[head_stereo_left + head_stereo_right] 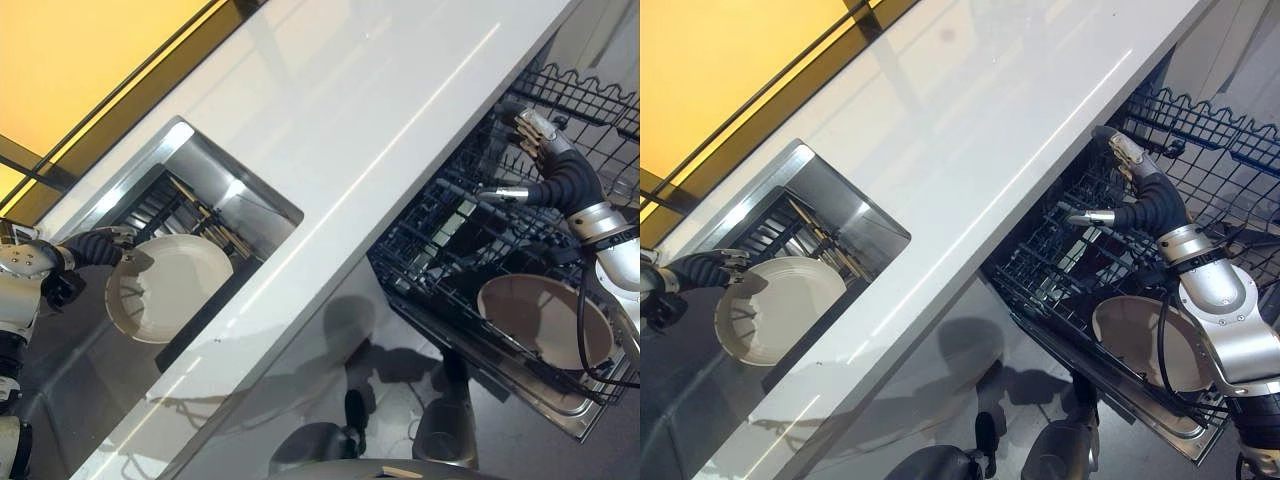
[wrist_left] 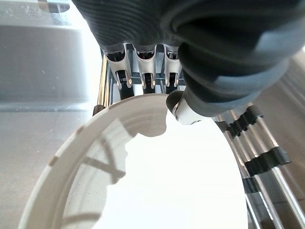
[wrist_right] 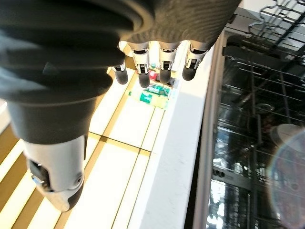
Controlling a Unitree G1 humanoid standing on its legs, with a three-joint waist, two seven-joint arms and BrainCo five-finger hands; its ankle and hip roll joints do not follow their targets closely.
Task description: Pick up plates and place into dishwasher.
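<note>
A: So, the left hand (image 1: pixel 108 248) has its fingers behind the rim of the cream plate (image 1: pixel 168 288) and the thumb (image 2: pixel 178 109) pressed on the front, a pinch at the edge. The plate is over the sink (image 1: pixel 235 200), near the dark rack (image 1: pixel 165 205) inside it.

B: And the right hand (image 1: pixel 535 160)?

A: It hangs with relaxed, straight fingers and holds nothing, above the blue dishwasher rack (image 1: pixel 450 235). Another plate (image 1: pixel 545 318) already lies in the lower part of that rack.

B: How should the step be done well?

A: I think the pinch is small, so the plate may turn in it. Better to lift slowly, keep it clear of the sink wall, then carry it across the white counter (image 1: pixel 330 140) toward the free slots.
</note>
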